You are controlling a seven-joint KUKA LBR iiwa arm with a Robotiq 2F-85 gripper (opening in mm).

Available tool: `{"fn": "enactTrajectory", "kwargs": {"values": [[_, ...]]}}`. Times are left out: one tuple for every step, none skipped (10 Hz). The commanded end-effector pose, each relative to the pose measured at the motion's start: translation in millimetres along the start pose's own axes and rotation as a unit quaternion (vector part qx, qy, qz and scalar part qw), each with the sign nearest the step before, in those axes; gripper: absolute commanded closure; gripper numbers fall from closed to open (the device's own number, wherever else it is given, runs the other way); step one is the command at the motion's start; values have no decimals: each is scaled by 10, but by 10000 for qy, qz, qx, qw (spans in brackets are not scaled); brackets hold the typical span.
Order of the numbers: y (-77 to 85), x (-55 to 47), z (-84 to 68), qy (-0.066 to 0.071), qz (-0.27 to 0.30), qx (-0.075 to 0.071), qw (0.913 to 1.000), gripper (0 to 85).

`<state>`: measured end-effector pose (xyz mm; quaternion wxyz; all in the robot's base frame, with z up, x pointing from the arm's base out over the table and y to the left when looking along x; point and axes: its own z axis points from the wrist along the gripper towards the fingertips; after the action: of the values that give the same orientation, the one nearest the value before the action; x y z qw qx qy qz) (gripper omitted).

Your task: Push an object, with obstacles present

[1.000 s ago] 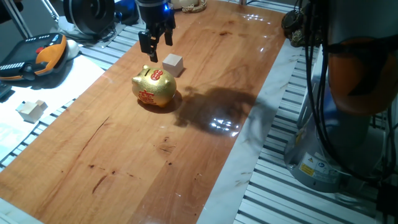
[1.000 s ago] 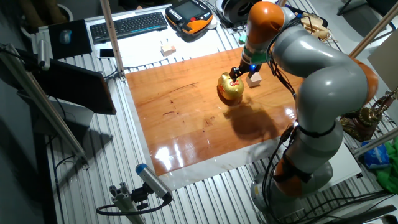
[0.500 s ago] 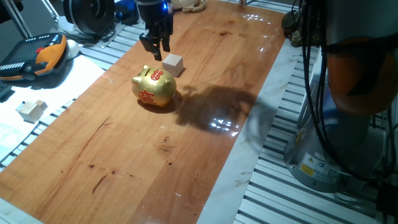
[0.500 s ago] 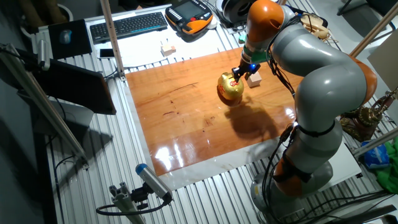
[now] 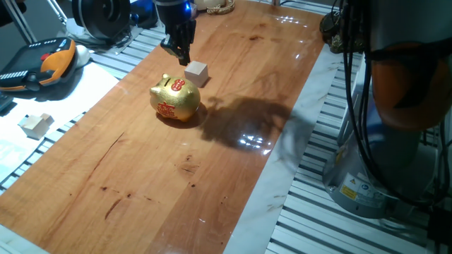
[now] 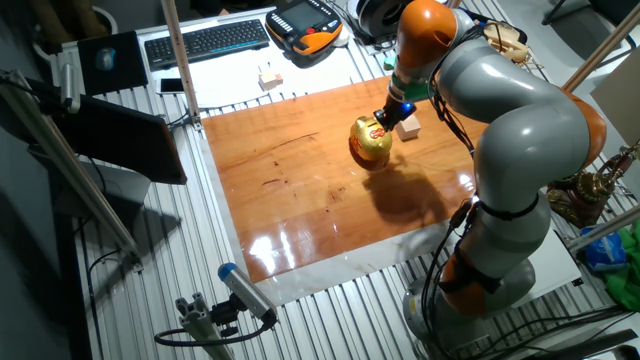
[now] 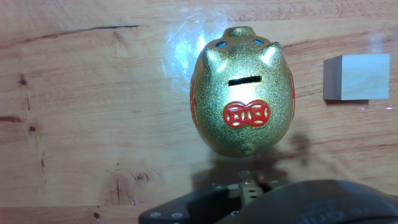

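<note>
The gripper (image 5: pixel 181 51) hangs high over the far end of the wooden board (image 5: pixel 212 162). Its dark fingers look pressed close together and hold nothing. In the other fixed view the gripper (image 6: pixel 385 115) sits at the tip of the big grey and orange arm (image 6: pixel 500 130).

Below the gripper stands the piggy bank (image 5: pixel 174 99). It is shiny gold with red marks on its back and side. In the hand view the piggy bank (image 7: pixel 242 91) fills the middle, with a coin slot on top and a red mark below the slot. The gripper is high above the pig, not touching it.

The little cube (image 5: pixel 197 73) is pale wood with plain sides. It sits on the board just behind the pig, a bit apart from it. In the hand view the cube (image 7: pixel 357 77) lies to the right of the pig with bare wood between them. In the other fixed view the cube (image 6: pixel 407 127) peeks out beside the arm.

Off the board on the left lies another pale block (image 5: pixel 35 125) on white paper.
</note>
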<state>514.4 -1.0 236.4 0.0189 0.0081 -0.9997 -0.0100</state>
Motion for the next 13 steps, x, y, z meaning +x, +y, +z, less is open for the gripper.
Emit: {"fn": "enactTrajectory", "kwargs": {"values": [[-31,6,11,0,-32,-1,10000,850],[-81,10,33,0,-70,-8,10000,850],[-125,8,60,-8,-94,-23,10000,850],[-159,10,78,0,-102,-24,9999,850],[-199,19,96,0,-132,-16,9999,850],[-255,31,118,0,-170,-16,9999,850],[-317,40,147,-8,-193,-16,9998,850],[-368,44,173,-23,-193,-8,9998,850],[-431,48,208,-30,-208,8,9998,850],[-504,60,258,-37,-230,16,9997,850],[-578,75,319,-46,-239,1,9997,850],[-642,85,382,-53,-239,1,9997,850],[-707,93,439,-55,-248,-52,9997,850]]}}
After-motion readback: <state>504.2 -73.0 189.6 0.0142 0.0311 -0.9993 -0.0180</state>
